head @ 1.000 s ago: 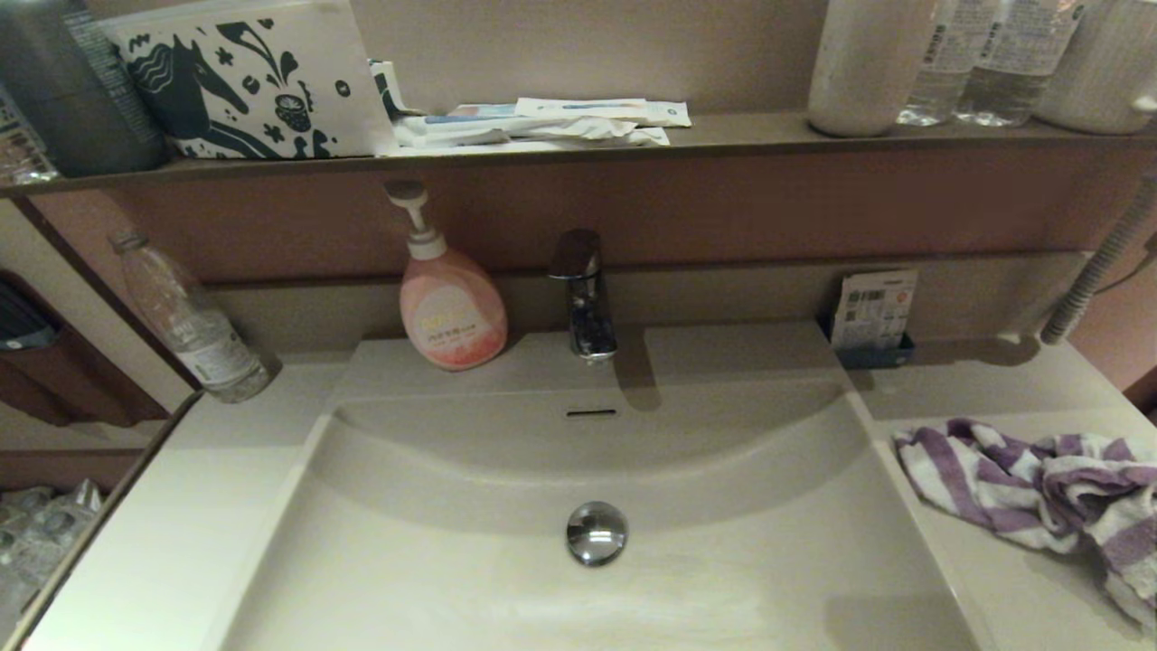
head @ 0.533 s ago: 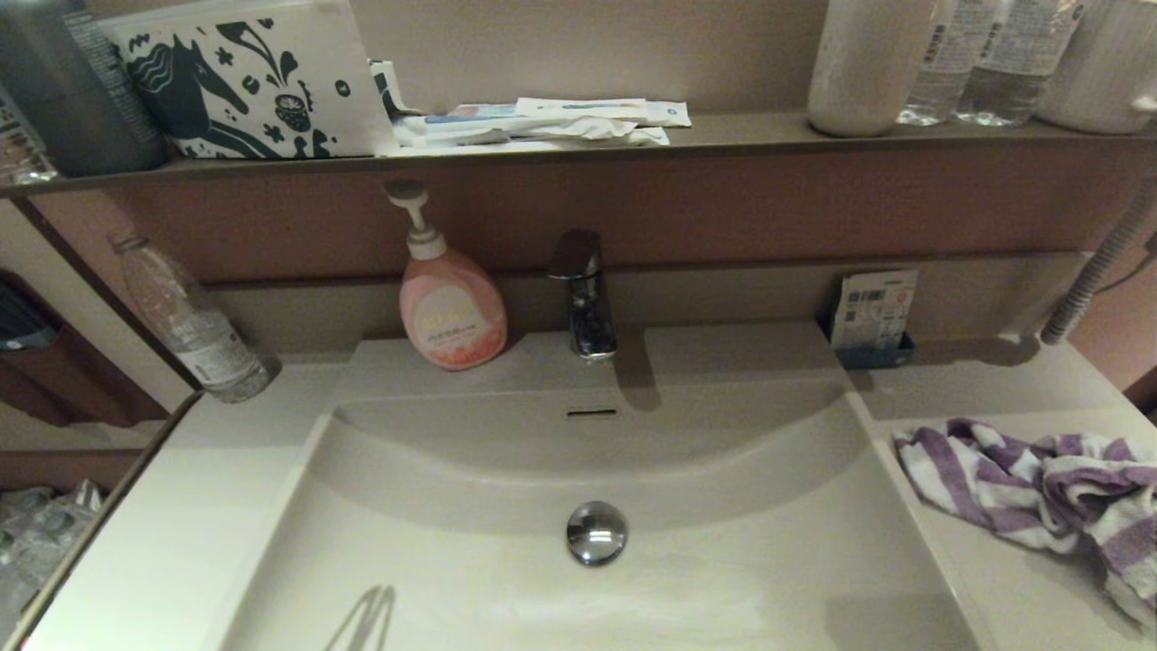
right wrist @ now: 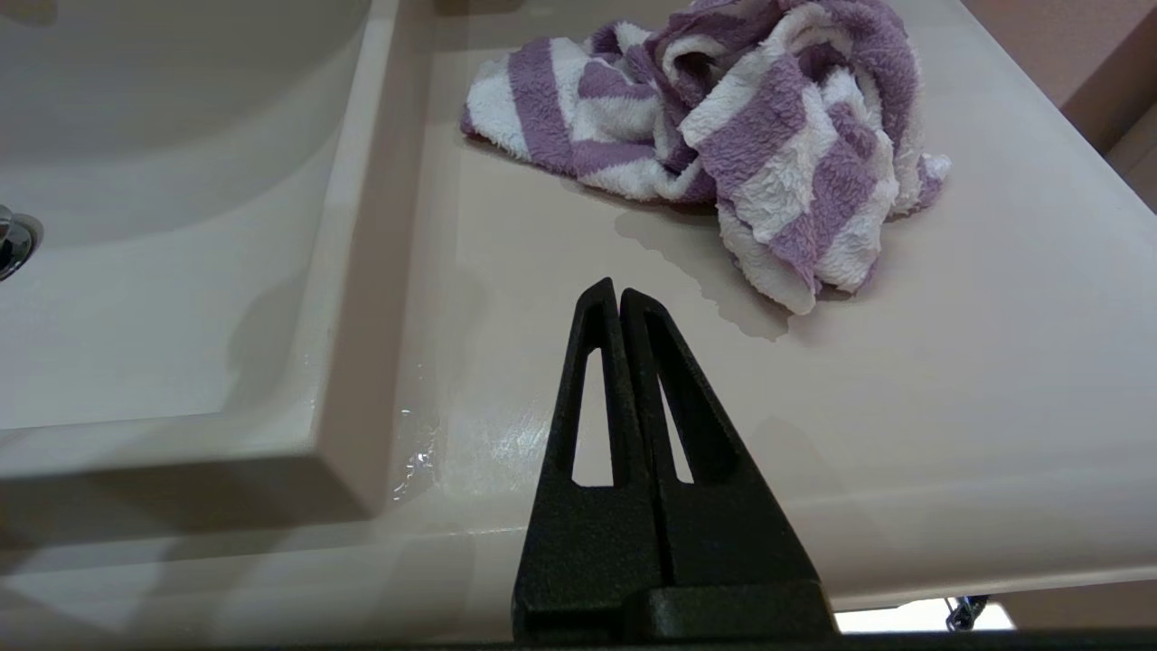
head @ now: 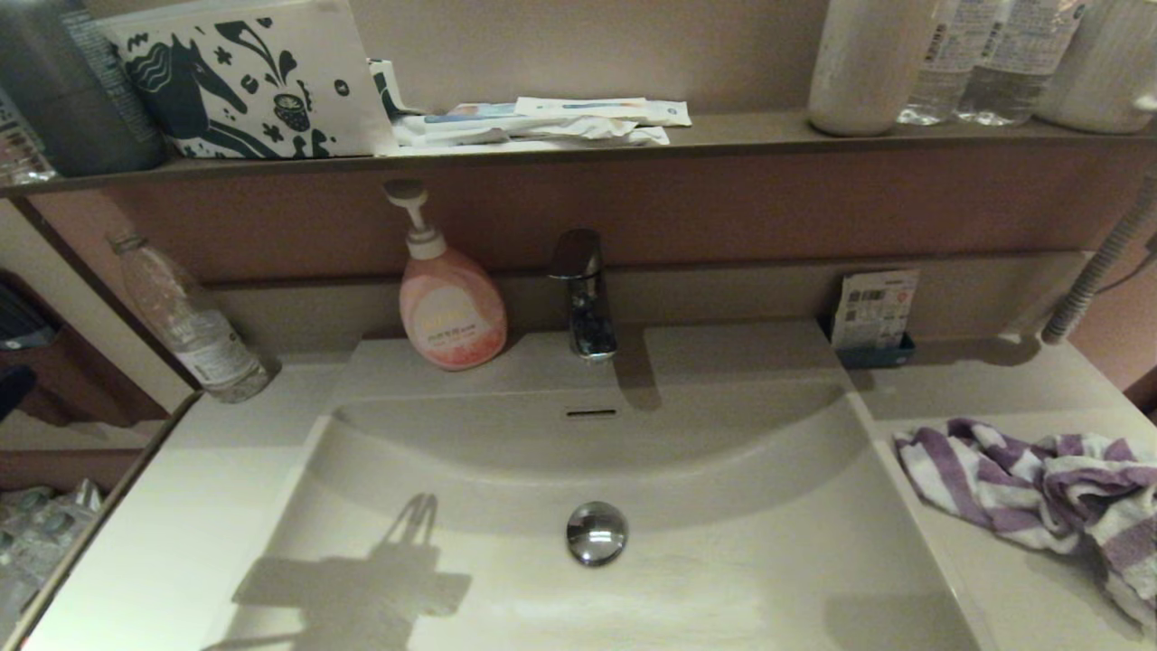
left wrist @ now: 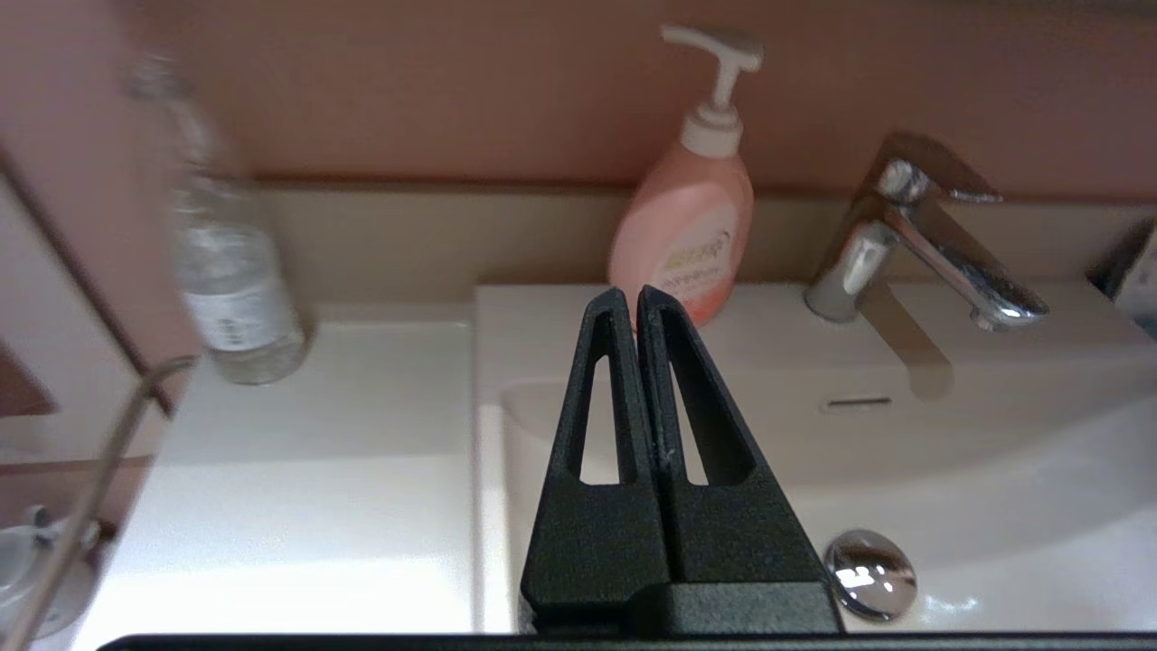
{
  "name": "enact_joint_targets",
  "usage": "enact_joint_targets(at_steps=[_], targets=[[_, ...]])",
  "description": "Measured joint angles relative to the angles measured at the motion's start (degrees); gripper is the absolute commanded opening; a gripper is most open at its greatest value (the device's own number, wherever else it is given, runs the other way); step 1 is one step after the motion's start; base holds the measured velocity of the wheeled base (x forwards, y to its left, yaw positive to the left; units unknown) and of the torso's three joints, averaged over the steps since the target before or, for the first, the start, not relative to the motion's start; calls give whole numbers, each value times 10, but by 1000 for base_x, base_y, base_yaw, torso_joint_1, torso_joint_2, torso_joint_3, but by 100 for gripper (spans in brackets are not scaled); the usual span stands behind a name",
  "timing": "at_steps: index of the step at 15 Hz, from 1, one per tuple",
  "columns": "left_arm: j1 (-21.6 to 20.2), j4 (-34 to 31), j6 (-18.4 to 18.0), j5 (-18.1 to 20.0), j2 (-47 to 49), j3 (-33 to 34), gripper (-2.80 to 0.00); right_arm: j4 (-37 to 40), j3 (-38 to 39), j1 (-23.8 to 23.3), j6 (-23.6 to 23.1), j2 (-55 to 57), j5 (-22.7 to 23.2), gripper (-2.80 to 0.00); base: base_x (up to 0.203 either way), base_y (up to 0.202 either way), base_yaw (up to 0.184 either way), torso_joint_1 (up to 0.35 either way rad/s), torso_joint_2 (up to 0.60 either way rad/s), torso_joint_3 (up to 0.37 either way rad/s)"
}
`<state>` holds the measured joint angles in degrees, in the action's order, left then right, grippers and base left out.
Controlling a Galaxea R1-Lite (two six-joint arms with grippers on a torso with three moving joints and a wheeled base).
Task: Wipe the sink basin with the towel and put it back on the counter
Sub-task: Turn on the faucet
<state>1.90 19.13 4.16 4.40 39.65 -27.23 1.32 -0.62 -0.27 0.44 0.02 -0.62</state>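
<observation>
**Operator:** What is the status and the main hazard?

**Tech:** The sink basin (head: 705, 506) has not been wiped. The towel (right wrist: 723, 136) lies bunched on the counter (right wrist: 949, 362), right of the basin. Your right gripper (right wrist: 618, 294) is clenched and empty, short of the towel. Open it first, or you will push the cloth off the edge.

**Operator:** And the left?

**Tech:** The left gripper (left wrist: 631, 298) is clenched and empty above the basin. Keep it away from the soap bottle (left wrist: 682, 226) and the tap (left wrist: 922, 231).

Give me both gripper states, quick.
Left gripper: shut, empty, above the sink basin.
Right gripper: shut, empty, short of the towel.
</observation>
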Motion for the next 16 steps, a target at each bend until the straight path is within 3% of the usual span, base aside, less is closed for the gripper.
enact_joint_targets(at_steps=[2,6,11,13,16], targets=[[30,3,1,0,28,-8,-280,0,0,0,0,0,0,-280,0,0,0,0,0,0],[114,27,47,-21,105,-17,-280,0,0,0,0,0,0,-280,0,0,0,0,0,0],[277,163,87,-159,217,-24,-280,0,0,0,0,0,0,-280,0,0,0,0,0,0],[297,176,97,-174,247,-29,-280,0,0,0,0,0,0,-280,0,0,0,0,0,0],[303,176,120,-154,272,-28,-280,0,0,0,0,0,0,-280,0,0,0,0,0,0]])
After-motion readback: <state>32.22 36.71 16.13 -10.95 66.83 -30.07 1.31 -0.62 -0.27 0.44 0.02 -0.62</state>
